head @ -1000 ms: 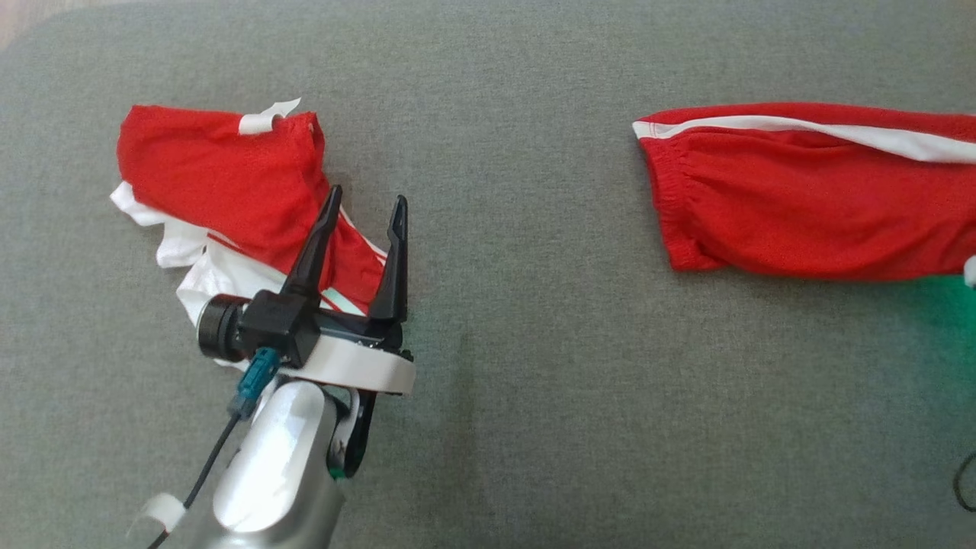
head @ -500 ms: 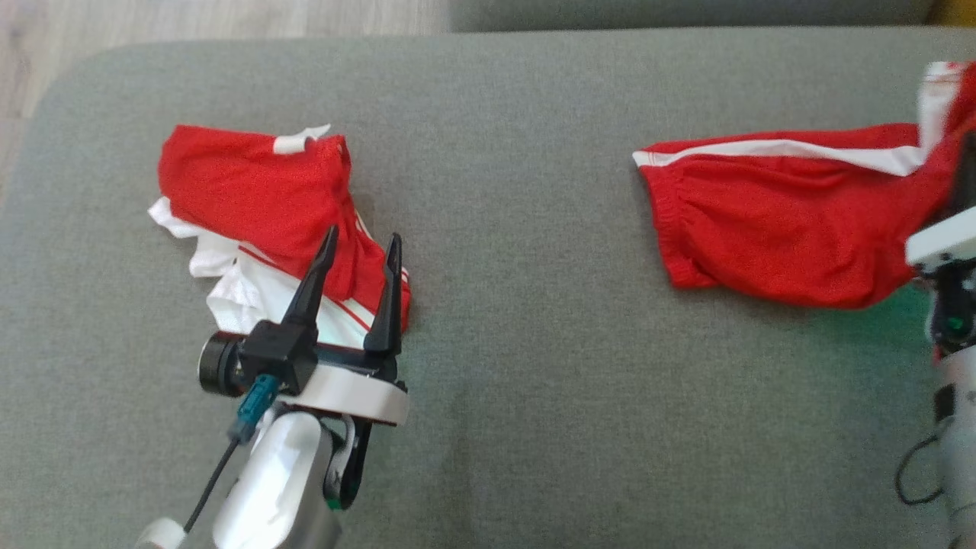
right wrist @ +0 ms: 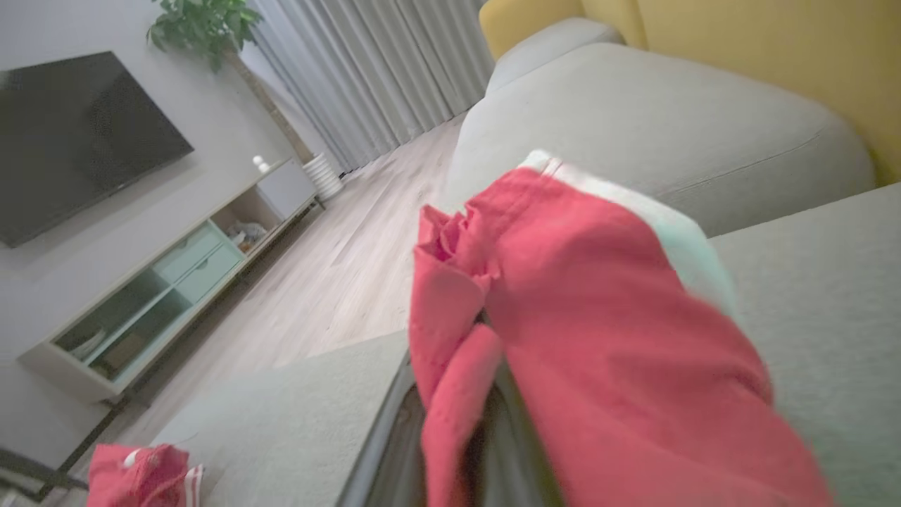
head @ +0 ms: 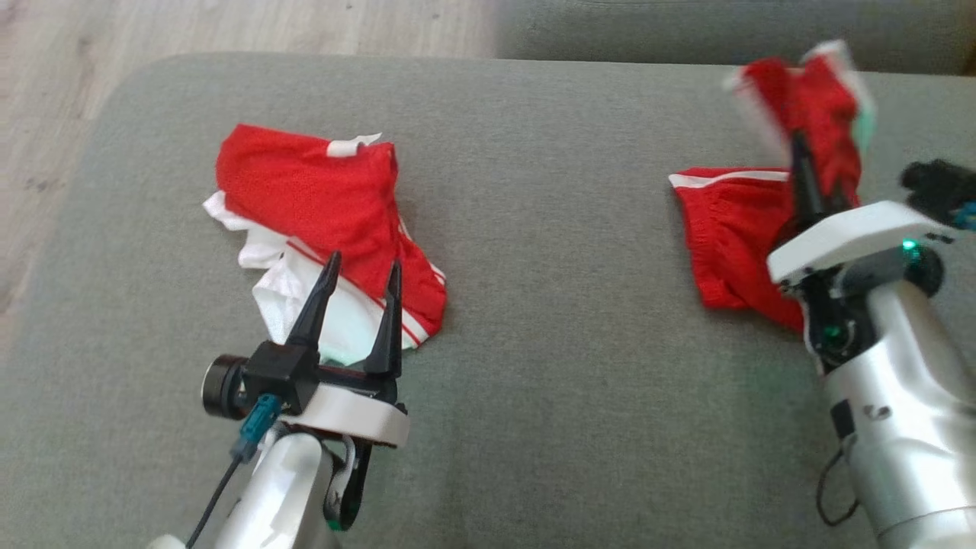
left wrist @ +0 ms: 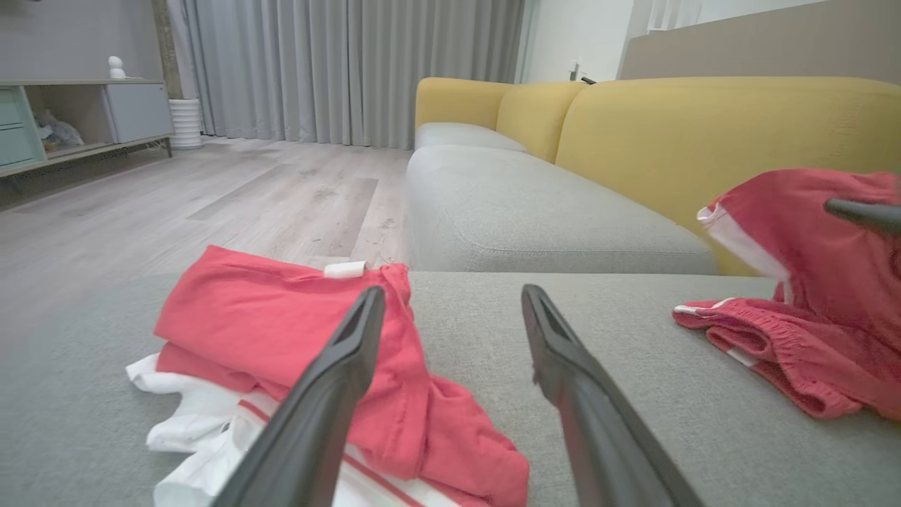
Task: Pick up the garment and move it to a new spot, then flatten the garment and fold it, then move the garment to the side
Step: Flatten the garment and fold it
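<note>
Grey upholstery of a broad cushion [head: 549, 366] fills most of the head view, with pale wooden floor [head: 229, 30] beyond its far left corner. On the cushion's left lies a crumpled pile of red and white clothes [head: 305, 191]. The left gripper [head: 364, 263] hovers at the pile's near edge, its two dark fingers [left wrist: 338, 394] spread wide and holding nothing. Well apart to the right is the garment [head: 732, 229], red shorts with a white side stripe. Its gathered elastic end points left and rests on the cushion, and its long axis runs left to right. The right gripper [head: 799, 149] is pinched tight on the garment's right end, which is bunched and raised off the cushion, blurred. In the right wrist view a low cabinet [right wrist: 141, 296] has open shelves; their contents are too blurred to name.
</note>
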Available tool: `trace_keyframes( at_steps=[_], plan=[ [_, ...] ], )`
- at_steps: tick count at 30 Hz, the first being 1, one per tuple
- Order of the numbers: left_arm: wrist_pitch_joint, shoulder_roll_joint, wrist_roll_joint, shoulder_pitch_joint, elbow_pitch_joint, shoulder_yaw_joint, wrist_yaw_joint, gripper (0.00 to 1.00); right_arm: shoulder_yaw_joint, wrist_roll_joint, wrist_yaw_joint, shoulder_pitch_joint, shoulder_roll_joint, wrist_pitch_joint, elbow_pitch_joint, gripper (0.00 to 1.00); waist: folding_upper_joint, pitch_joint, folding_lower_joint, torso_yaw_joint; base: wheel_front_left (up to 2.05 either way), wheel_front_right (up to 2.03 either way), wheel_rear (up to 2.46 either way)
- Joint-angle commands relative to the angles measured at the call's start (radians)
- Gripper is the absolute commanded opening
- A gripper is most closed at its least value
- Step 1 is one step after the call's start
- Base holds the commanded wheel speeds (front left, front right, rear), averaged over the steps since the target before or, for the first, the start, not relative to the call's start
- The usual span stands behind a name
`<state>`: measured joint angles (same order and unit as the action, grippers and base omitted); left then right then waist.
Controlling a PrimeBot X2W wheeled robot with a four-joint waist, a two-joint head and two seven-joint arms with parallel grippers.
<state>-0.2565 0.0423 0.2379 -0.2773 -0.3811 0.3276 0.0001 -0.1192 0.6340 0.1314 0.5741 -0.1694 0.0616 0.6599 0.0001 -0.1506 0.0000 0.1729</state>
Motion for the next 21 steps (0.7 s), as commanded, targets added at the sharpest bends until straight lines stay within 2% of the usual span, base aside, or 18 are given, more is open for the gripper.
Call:
trace_keyframes(
  at_steps=[1,7,14,15,16,21],
  plan=[
    [-0.005,0.008,0.003,-0.016,0.027,-0.027,0.003,1.00,-0.049,0.009,-0.001,0.020,0.005,0.007,-0.015,0.00,-0.0001,-0.002,0.0000,0.015,0.00,0.00,0.00],
    [-0.005,0.010,0.003,-0.027,0.033,-0.058,0.007,1.00,-0.169,-0.013,-0.001,0.035,-0.007,-0.002,0.084,0.00,-0.0001,-0.012,0.0000,0.039,0.00,0.00,0.00],
    [-0.005,0.011,-0.006,-0.020,0.029,-0.080,0.000,1.00,-0.383,-0.037,-0.001,0.022,-0.047,-0.005,0.144,0.00,-0.0001,-0.007,0.0000,0.033,0.00,0.00,0.00],
    [-0.005,0.011,-0.006,-0.020,0.028,-0.081,0.000,1.00,-0.410,-0.039,-0.001,0.022,-0.053,0.003,0.148,0.39,-0.0001,-0.005,0.0000,0.029,0.00,0.00,0.00],
    [-0.005,0.011,-0.005,-0.019,0.028,-0.082,-0.001,1.00,-0.427,-0.040,-0.001,0.024,-0.059,0.018,0.154,1.00,-0.0001,-0.002,0.0000,0.024,0.00,0.00,0.00],
    [-0.005,0.010,-0.005,-0.017,0.027,-0.083,-0.004,1.00,-0.472,-0.038,-0.001,0.033,-0.068,0.081,0.181,1.00,-0.0001,0.014,0.0000,-0.001,0.00,0.00,0.00]
  ],
)
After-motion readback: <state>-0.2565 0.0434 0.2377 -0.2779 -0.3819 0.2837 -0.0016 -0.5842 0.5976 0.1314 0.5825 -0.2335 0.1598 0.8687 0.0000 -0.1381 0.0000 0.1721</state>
